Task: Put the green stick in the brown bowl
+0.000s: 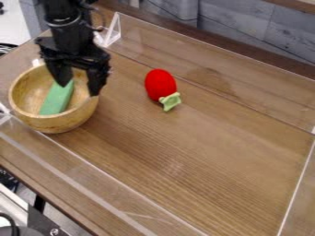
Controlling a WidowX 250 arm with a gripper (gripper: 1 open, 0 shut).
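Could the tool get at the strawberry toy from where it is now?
Probably yes. The open tool hangs by the bowl, holding nothing; the stick lies inside. Bare table separates it from the toy.
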